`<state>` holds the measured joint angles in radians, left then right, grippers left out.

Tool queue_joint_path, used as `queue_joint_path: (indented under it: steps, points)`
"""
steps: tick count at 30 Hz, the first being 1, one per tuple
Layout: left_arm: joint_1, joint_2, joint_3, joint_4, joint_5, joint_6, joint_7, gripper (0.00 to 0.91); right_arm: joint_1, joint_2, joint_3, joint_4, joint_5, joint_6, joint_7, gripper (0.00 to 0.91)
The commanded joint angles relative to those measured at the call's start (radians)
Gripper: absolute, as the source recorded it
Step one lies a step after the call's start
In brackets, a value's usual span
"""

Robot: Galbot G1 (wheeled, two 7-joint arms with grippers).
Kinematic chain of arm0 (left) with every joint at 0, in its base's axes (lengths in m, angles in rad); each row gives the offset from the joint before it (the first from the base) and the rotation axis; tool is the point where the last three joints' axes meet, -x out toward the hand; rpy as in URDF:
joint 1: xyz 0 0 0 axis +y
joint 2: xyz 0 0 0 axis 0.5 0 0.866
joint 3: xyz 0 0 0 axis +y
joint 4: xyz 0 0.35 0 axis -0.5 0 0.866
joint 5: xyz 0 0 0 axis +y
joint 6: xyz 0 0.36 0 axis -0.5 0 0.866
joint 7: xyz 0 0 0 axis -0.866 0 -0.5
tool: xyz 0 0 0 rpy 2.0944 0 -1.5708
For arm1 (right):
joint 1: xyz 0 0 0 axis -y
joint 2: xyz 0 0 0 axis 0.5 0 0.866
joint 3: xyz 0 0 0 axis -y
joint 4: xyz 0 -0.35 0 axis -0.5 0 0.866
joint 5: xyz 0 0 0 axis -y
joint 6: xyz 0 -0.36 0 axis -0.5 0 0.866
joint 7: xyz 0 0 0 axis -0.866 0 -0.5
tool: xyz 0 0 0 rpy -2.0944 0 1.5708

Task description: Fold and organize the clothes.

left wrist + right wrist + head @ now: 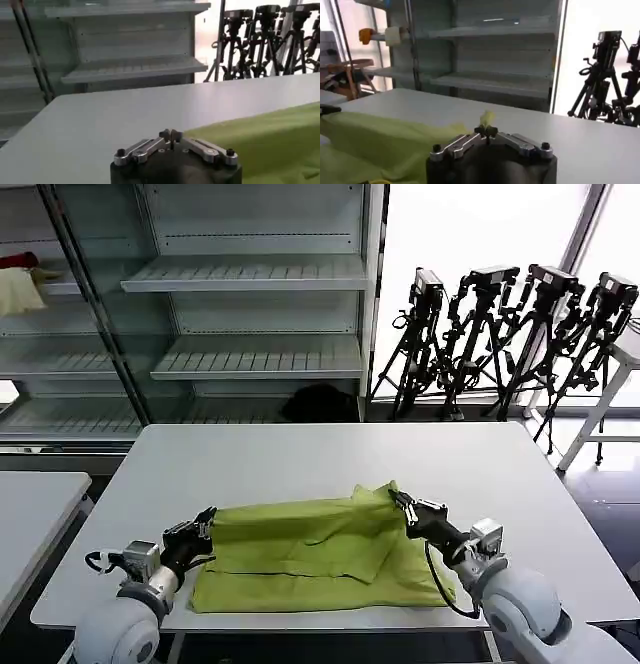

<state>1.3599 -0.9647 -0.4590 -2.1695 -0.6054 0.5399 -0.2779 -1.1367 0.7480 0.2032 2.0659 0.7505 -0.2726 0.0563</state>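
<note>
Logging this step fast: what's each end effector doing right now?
Left end effector: shut, pinching the T-shirt's left edge.
Right end effector: shut on the T-shirt, pinching its right upper corner.

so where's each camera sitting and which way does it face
Head view: high on the robot, looking down at the table, T-shirt, left gripper and right gripper.
Left wrist view: behind the left gripper, fingers shut, facing the shelves.
Right wrist view: behind the right gripper, pinching T-shirt.
All share the T-shirt.
</note>
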Motion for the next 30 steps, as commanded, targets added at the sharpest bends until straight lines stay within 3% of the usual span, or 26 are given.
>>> queue_joint_path:
  steps: [1,17,30]
  points:
    - [0.154,0.002,-0.069,-0.14,0.031,0.018,-0.029,0.0,-0.179,-0.04,0.083,0.101,-0.008,0.018,-0.001,0.0]
    - [0.25,-0.023,-0.016,-0.132,0.171,-0.012,0.014,0.0,-0.338,-0.063,0.136,0.125,-0.066,0.065,-0.023,0.0]
    - [0.231,-0.031,0.0,-0.08,0.184,-0.013,0.014,0.0,-0.384,-0.057,0.131,0.122,-0.066,0.069,-0.018,0.0]
